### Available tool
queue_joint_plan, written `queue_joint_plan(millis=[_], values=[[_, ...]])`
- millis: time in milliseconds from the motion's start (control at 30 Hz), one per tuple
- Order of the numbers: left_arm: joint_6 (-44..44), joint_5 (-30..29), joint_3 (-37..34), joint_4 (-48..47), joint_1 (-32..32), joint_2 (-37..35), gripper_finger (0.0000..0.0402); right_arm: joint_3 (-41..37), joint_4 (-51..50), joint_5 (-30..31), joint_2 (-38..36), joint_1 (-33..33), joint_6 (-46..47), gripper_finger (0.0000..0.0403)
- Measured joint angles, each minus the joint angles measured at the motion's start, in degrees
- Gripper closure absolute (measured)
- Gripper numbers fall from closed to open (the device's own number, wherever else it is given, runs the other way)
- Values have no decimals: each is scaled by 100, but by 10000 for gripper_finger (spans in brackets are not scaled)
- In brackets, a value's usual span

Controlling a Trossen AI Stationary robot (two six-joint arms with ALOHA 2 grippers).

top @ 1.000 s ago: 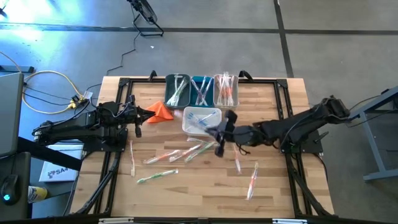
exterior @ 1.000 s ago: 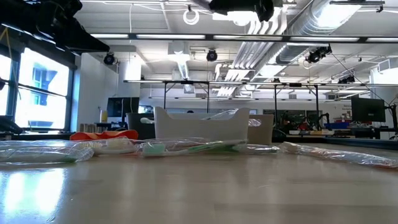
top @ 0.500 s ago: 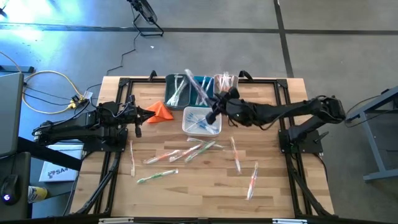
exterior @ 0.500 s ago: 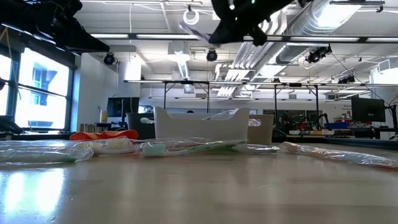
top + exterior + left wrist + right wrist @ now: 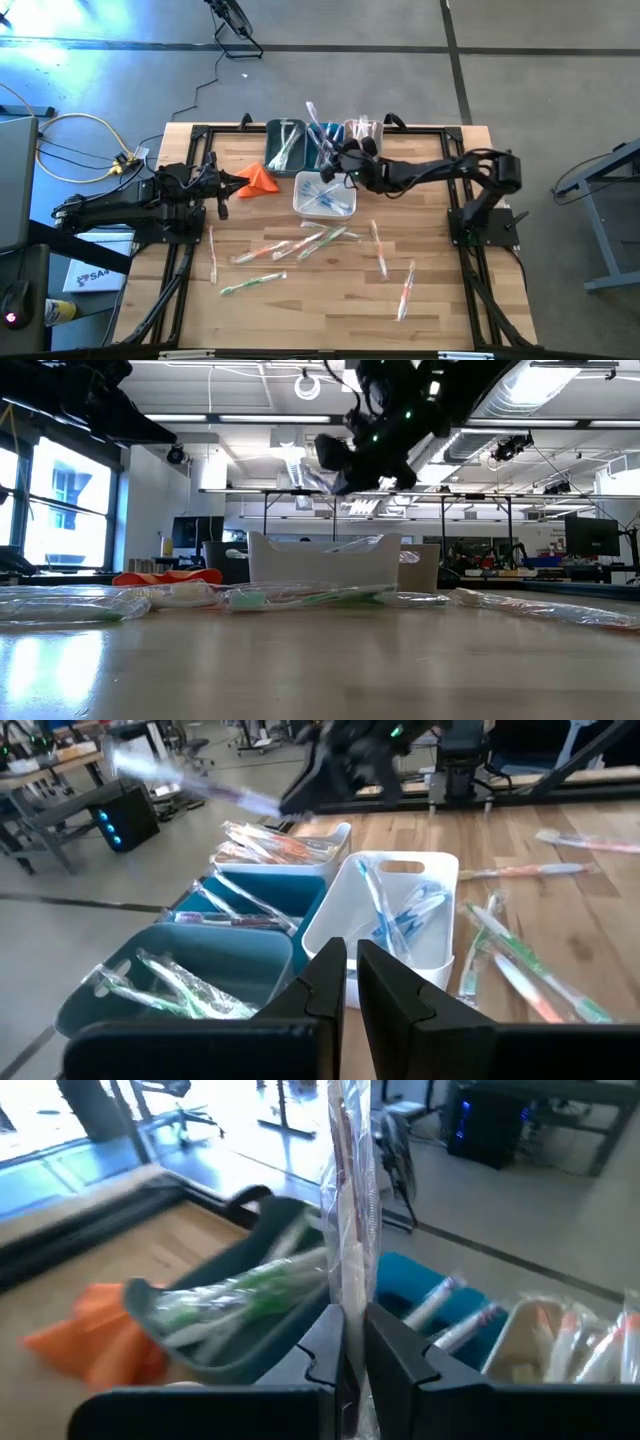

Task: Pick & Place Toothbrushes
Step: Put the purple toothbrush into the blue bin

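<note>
My right gripper (image 5: 340, 162) is shut on a wrapped toothbrush (image 5: 314, 122) and hovers over the blue bin (image 5: 325, 143) in the far row. Beside that bin stand a dark teal bin (image 5: 284, 146) with green brushes and a whitish bin (image 5: 364, 143) with orange ones. In front of them, a white bin (image 5: 325, 194) holds blue brushes. Several toothbrushes (image 5: 300, 243) lie flat on the wooden table. My left gripper (image 5: 350, 990) waits shut at the table's left, by the orange cloth (image 5: 258, 177). My right gripper pinches the wrapped toothbrush between its two fingers, near one end (image 5: 348, 1295). The fingers come nearly level from the table's right and lie across it. The brush's long free part (image 5: 350, 1170) sticks out past the fingers, clear of the bins.
Loose toothbrushes lie at the table's middle (image 5: 252, 283) and right (image 5: 406, 290), with one near the left rail (image 5: 212, 255). The orange cloth sits left of the white bin. Black frame rails (image 5: 460, 150) run round the table top.
My right gripper has carried the toothbrush from above the table's middle toward the far edge, over the white bin to above the far row of bins. It sank and turned on the way, staying shut. The brush now sticks out toward the far left.
</note>
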Motion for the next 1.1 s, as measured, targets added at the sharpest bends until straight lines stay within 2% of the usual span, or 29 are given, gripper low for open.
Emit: queue_joint_plan(millis=[200, 567, 867, 1100], values=[[533, -36, -2, 82, 0, 2, 378, 0, -11, -172, 387, -320, 518, 382], [687, -301, -2, 635, 0, 1, 378, 6, -108, -1242, 459, -797, 1209, 382], [687, -316, -2, 769, 0, 2, 378, 795, -1799, -1278, 496, -775, 1621, 382], [687, -316, -2, 790, 0, 1, 378, 907, -1939, -1231, 496, -788, 1642, 382]])
